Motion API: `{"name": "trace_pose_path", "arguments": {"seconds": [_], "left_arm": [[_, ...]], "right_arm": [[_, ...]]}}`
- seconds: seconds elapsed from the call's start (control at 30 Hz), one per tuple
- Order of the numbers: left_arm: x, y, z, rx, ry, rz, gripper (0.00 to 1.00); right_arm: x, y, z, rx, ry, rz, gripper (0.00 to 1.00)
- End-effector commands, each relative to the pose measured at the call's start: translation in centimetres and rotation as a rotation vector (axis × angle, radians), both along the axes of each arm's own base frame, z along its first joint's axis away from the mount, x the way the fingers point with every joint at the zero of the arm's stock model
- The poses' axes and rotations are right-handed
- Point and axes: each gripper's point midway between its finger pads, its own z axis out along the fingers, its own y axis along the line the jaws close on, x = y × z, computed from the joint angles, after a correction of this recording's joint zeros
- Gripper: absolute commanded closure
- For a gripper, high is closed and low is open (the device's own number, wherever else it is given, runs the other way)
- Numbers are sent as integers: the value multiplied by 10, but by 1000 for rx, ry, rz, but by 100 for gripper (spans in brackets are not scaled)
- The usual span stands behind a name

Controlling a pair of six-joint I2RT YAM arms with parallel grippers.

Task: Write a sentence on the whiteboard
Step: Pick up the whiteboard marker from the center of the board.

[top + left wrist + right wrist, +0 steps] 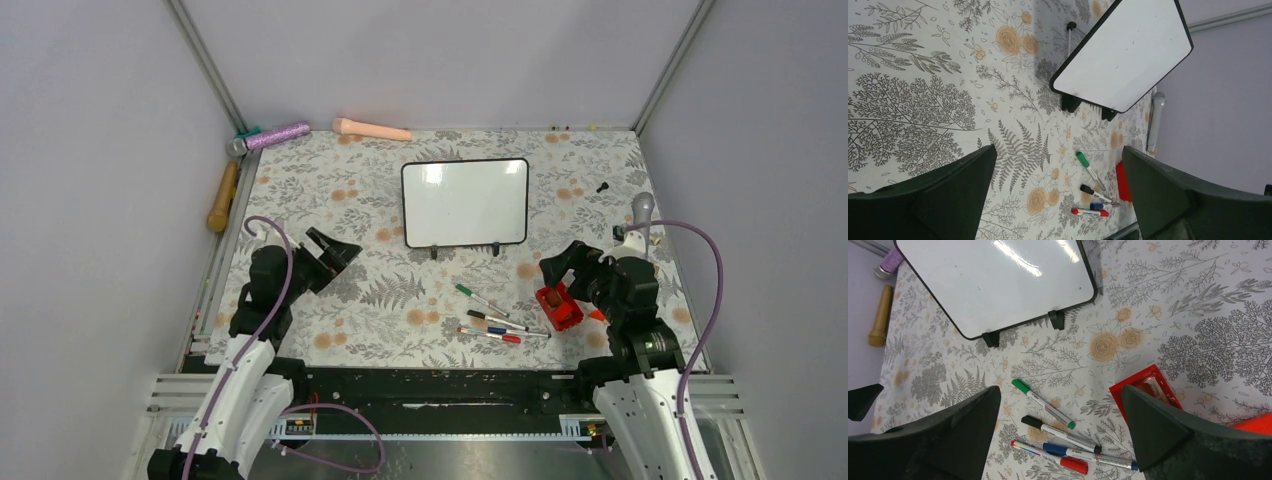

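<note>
The right hand [562, 268] hangs with its jaws wide apart and nothing between them, just right of the markers and beside a red box [558, 306]. The left hand [335, 250] is likewise spread and empty, low over the left side of the desk [400, 290], well apart from any pen.

Out from the right hand lie the green marker [1043, 400], the black marker [1058, 432] and a blue one [1088, 455], all flat and close together, caps on. Beyond them the whiteboard [465, 200] stands on its two feet at the middle of the desk, toward the back, its face bare of any writing.

I judge the task to be at its very start: no pen taken, no word written. The next move calls for the right hand to drop onto one marker, likely the black, straddling the barrel across its length. The cap must then come off, probably with the left hand's help.

Both arms are folded, elbows raised, wrists tipped down and inward toward the desk's middle.
</note>
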Motion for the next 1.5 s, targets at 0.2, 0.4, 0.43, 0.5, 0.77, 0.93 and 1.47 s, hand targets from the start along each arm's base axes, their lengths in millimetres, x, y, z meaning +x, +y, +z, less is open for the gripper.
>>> {"name": "trace_pose_path", "arguments": {"seconds": [0.2,0.4,0.43,0.5,0.77,0.93,1.47], "left_arm": [[-8,-38,17,3,-71,-247,1],[-14,-64,8,93,-83,-320,1],[-15,-67,8,104,-95,-325,1],[-19,-73,10,113,-124,-342,2],[-39,-89,-3,97,-186,-424,3],[-44,-89,-13,99,-184,-416,2],[-41,-88,-13,124,-205,-420,3]], "right_arm": [[0,36,-13,-54,127,250,4],[-12,83,-49,-250,206,469,9],[-14,89,-56,-260,218,496,11],[-17,96,-68,-271,259,523,19],[-26,121,-105,-308,327,590,34],[-23,126,-115,-400,311,594,40],[-27,147,-143,-576,325,618,45]]}}
